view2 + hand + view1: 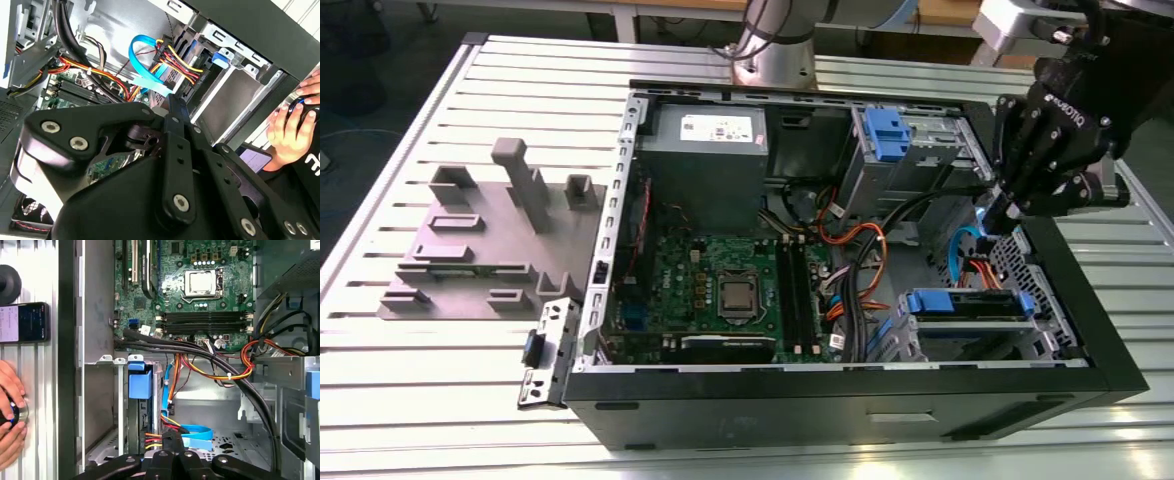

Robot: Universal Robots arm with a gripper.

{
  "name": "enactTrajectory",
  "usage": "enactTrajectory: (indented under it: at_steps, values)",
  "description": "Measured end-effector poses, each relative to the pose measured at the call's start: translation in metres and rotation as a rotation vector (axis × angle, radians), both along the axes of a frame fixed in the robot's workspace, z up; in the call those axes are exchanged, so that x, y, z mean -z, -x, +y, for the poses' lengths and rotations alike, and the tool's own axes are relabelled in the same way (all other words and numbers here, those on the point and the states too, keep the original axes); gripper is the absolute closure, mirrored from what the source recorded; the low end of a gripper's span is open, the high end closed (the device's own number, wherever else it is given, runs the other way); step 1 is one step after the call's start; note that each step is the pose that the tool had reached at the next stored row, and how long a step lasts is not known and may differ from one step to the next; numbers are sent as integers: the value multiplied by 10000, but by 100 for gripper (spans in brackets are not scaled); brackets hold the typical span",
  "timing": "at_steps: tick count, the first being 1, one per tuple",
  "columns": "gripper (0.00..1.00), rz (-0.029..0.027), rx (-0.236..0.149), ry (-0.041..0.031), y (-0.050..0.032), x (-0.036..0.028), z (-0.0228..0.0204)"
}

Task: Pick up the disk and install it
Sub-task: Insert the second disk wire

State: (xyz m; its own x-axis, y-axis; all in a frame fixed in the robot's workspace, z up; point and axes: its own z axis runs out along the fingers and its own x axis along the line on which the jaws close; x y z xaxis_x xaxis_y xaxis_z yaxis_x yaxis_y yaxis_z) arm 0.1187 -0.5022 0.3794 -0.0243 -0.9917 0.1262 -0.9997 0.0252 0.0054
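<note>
1. Disk (pixel 969 304) first: it's sitting in the lower drive bay at the near corner of the computer case (pixel 854 405), on the exterior view's right. Its blue carrier tab faces up out of the bay. In the first wrist view the same blue tab (pixel 140 385) sits just inside the case wall.
2. Claw (pixel 1001 215) hangs over that same end of the case, just above the bay and the wiring beside it. It isn't holding the disk.
3. The claw is pressed together. Its tips show in both wrist views.
4. Red, yellow and black power wires (pixel 156 439) and a flat blue cable (pixel 197 432) run in right by the end of the disk. The claw tip (pixel 172 440) is right next to them; touching or not, can't say.
5. Green motherboard (pixel 720 290) lies in the middle of the case floor, and the grey power box (pixel 707 135) is at the far wall. A second blue latch (pixel 886 135) sits in the upper bay at the far corner.
6. Outside the case, a grey plastic fixture plate (pixel 480 240) sits by the table's (pixel 427 400) edge on the exterior view's left.
7. Somebody's hand (pixel 10 412) rests on a small round thing on the table beside the case, with a phone (pixel 24 322) lying near it.
</note>
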Motion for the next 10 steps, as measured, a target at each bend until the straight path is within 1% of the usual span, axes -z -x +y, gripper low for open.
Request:
enactTrajectory:
  at_steps: [1,4,10]
  values:
    - [89,0,-1,1,0,110,0]
    - [89,0,0,1,0,127,0]
    - [89,0,-1,1,0,134,0]
